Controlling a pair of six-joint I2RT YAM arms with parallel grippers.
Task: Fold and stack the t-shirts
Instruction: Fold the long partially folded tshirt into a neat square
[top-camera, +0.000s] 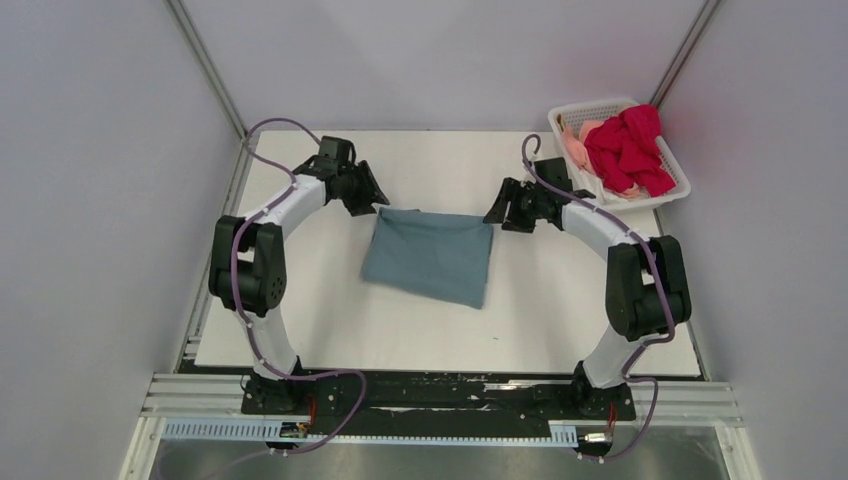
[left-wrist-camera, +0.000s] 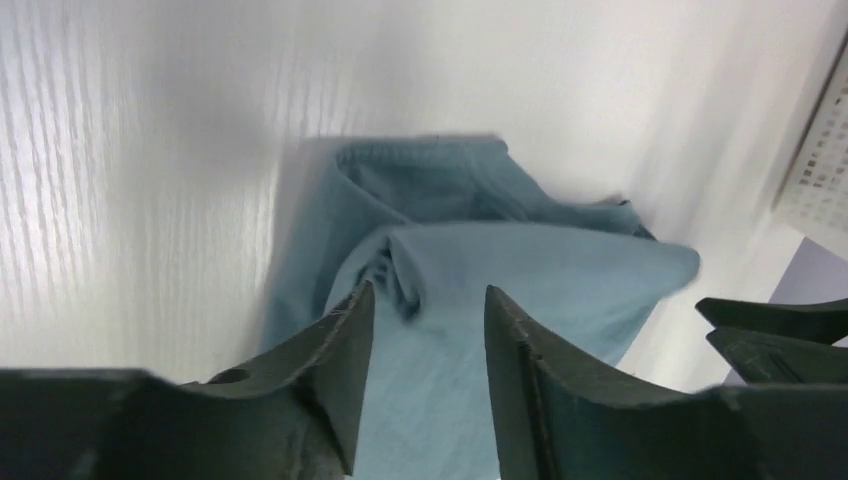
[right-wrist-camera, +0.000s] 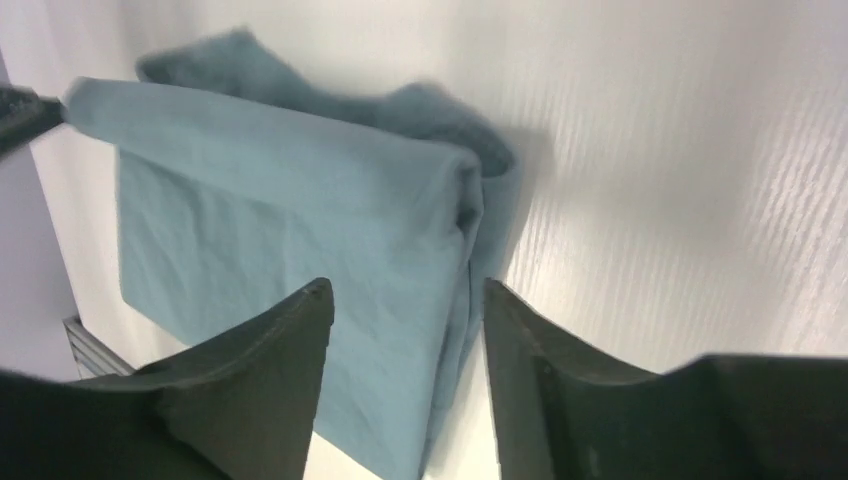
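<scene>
A dusty blue-grey t-shirt (top-camera: 432, 256) lies folded into a rough rectangle on the middle of the white table. My left gripper (top-camera: 372, 200) hangs open and empty just above its far left corner; the left wrist view shows the folded cloth (left-wrist-camera: 480, 270) below the parted fingers. My right gripper (top-camera: 497, 212) hangs open and empty just above its far right corner; the right wrist view shows the shirt's folded edge (right-wrist-camera: 300, 230) under the fingers. A bright red t-shirt (top-camera: 630, 150) and a pale pink t-shirt (top-camera: 578, 145) lie bunched in the basket.
A white lattice basket (top-camera: 680, 180) stands at the table's far right corner; its wall also shows at the right edge of the left wrist view (left-wrist-camera: 820, 170). Grey walls with metal posts enclose the table (top-camera: 300, 300) on the left, back and right.
</scene>
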